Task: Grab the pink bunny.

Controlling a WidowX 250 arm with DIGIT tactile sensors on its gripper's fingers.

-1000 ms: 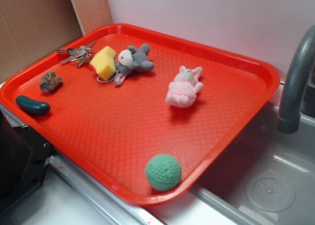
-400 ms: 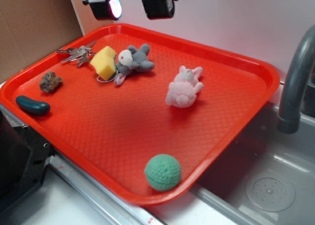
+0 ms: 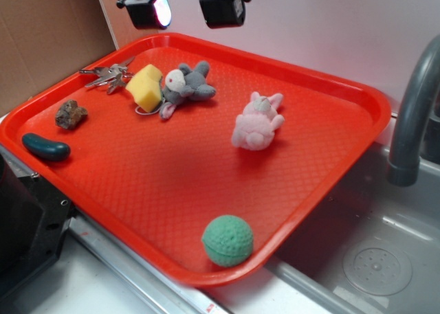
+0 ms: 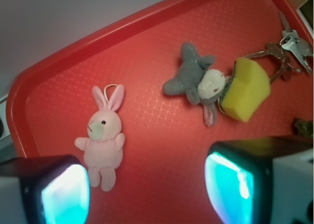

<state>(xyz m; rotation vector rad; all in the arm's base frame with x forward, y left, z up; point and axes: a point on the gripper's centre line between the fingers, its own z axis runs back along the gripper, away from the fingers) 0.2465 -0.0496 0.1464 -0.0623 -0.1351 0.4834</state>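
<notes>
Hanging at the top left of the exterior frame, the gripper (image 3: 184, 6) sits above the far edge of the red tray (image 3: 357, 94), its two fingers spread apart with nothing between them. In the wrist view the same fingers (image 4: 54, 192) fill the bottom corners, with a wide gap of bare tray between.

The pink bunny (image 3: 256, 121) lies near the middle of the tray, right of centre in the exterior frame, well apart from the gripper. In the wrist view the bunny (image 4: 103, 136) lies flat, ears pointing up the frame, just above the lower-left finger.

A grey plush animal (image 3: 185, 86) lies in the upper left, touching a yellow sponge (image 3: 146, 86); keys (image 3: 106, 75) sit just beyond. A brown rock (image 3: 71, 113) and a dark green pickle (image 3: 45, 148) lie along the left edge. A green ball (image 3: 227, 240) rests at the near edge. A grey faucet (image 3: 412, 108) stands at the right.
</notes>
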